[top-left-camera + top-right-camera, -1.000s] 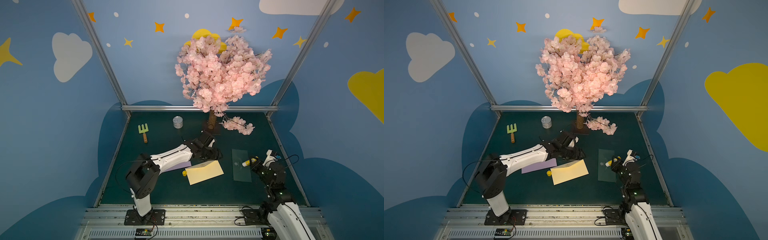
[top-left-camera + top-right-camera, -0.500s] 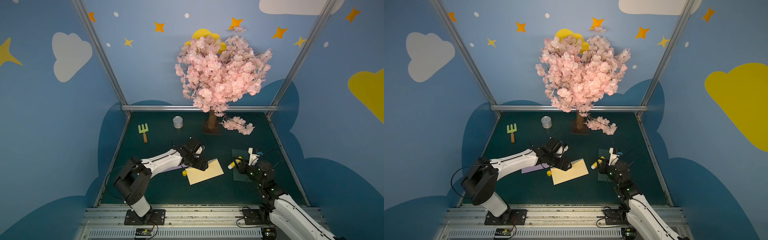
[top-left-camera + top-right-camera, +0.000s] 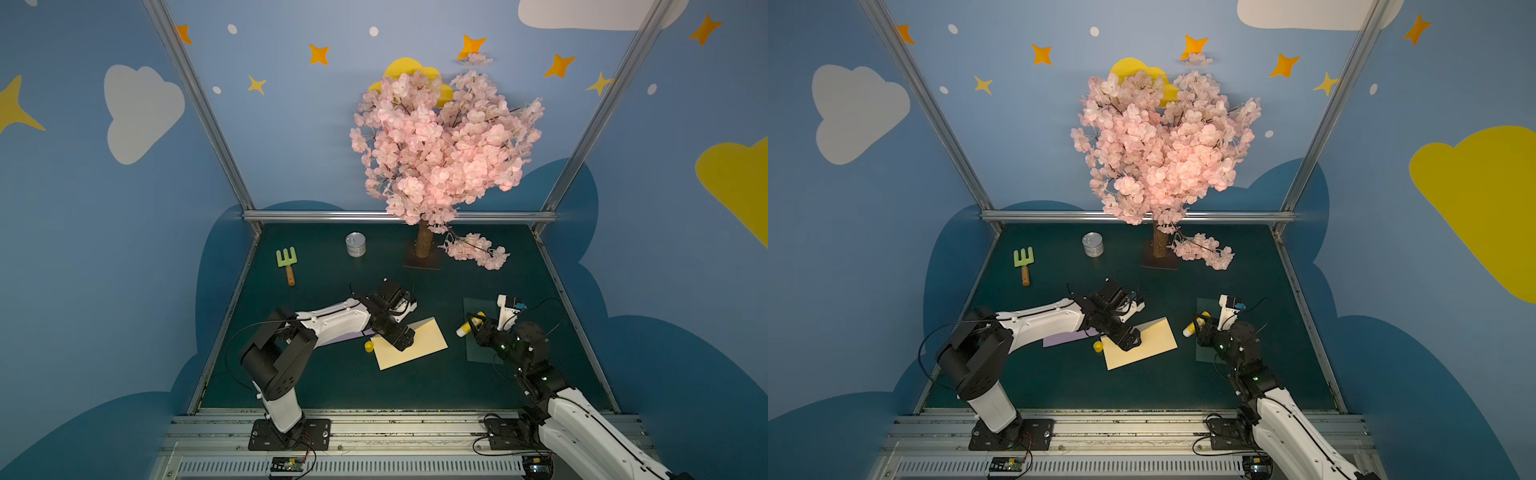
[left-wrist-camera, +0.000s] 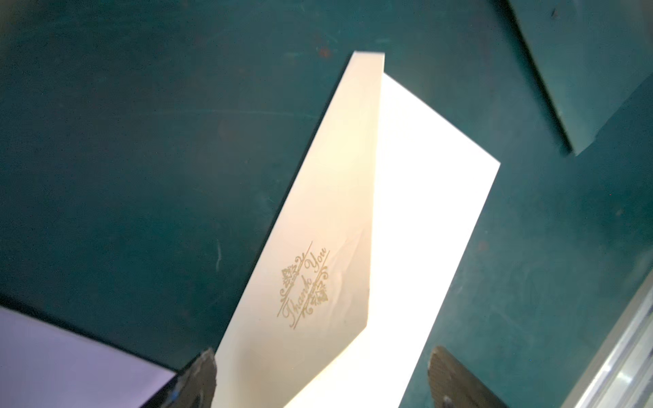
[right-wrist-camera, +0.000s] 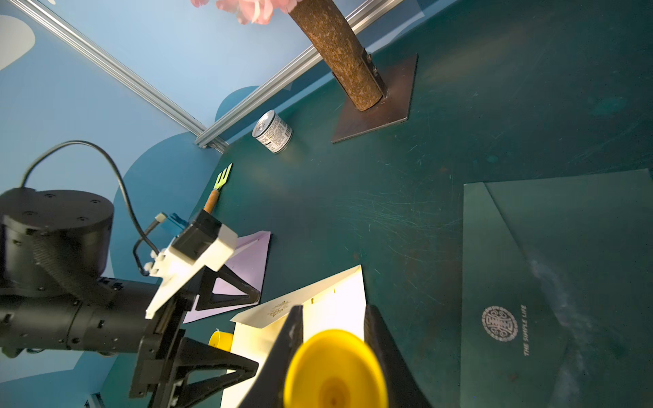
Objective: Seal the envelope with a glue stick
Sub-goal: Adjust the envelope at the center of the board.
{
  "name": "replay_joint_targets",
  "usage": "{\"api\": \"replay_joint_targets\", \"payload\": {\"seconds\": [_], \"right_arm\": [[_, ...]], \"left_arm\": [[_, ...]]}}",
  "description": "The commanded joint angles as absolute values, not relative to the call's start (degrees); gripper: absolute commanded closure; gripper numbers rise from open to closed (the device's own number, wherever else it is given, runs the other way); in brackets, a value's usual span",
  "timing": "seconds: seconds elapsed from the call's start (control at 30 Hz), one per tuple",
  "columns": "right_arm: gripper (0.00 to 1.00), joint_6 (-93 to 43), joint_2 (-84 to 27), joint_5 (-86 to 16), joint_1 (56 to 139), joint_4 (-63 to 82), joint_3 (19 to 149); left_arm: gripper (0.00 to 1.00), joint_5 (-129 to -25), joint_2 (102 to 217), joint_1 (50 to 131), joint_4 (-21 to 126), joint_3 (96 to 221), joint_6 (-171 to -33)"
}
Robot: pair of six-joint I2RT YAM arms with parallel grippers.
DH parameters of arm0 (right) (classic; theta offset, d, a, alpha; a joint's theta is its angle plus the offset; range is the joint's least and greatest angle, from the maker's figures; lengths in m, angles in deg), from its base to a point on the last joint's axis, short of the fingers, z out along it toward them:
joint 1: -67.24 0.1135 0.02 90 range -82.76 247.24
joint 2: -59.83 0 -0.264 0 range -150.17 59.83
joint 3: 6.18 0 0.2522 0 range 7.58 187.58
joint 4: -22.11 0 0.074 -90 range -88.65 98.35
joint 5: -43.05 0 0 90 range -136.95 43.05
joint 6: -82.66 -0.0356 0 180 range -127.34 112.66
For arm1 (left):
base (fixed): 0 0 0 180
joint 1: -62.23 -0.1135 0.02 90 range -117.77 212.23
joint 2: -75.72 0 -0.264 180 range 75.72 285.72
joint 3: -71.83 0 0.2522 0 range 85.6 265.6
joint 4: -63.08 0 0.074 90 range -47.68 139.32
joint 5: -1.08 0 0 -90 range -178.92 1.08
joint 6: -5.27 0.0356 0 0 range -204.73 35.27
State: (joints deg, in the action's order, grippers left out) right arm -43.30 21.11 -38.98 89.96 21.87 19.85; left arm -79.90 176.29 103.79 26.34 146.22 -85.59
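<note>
right gripper (image 3: 474,323) squeezes glue stick (image 3: 464,328); just right of envelope (image 3: 428,347); stick points at it | left gripper (image 3: 402,338) wide open over envelope, left end

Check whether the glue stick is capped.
No: the glue stick in the right gripper shows a bare white tip, and the yellow cap lies beside the envelope.

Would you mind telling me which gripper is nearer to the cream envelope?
Left. The left gripper is directly over the cream envelope; the right gripper is beside it, holding the glue stick.
</note>
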Motion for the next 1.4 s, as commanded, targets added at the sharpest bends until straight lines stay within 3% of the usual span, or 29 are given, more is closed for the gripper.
{"api": "replay_joint_targets", "payload": {"seconds": [0.0, 0.13, 0.27, 0.43, 0.6, 0.77, 0.87, 1.37], "right_arm": [[1.0, -42.6, 20.9, -39.4, 90.3, 24.2, 21.3], [1.0, -42.8, 20.3, -39.0, 90.3, 24.3, 21.4], [1.0, -43.0, 19.4, -38.2, 90.3, 24.9, 21.6], [1.0, -43.0, 18.4, -37.7, 90.3, 25.4, 21.9], [1.0, -42.8, 16.7, -36.5, 90.4, 25.9, 22.6], [1.0, -40.7, 14.4, -37.3, 92.0, 25.7, 23.7], [1.0, -40.5, 12.6, -37.9, 93.3, 27.4, 23.8], [1.0, -37.9, 3.0, -43.1, 100.8, 34.0, 26.6]], "left_arm": [[0.1, -80.7, 178.3, 103.9, 24.7, 148.0, -80.8], [0.23, -84.2, 181.0, 104.1, 23.8, 150.1, -80.8], [0.45, -85.8, 182.6, 104.1, 24.2, 151.7, -81.1], [0.49, -87.6, 183.6, 104.5, 24.1, 153.6, -81.1], [0.73, -86.8, 184.4, 104.8, 23.6, 155.8, -81.5], [0.82, -84.8, 185.1, 104.9, 23.2, 157.7, -83.0], [0.97, -84.3, 185.8, 104.9, 23.2, 158.4, -84.6], [0.97, -84.3, 184.6, 103.6, 21.4, 158.6, -98.1]]}}
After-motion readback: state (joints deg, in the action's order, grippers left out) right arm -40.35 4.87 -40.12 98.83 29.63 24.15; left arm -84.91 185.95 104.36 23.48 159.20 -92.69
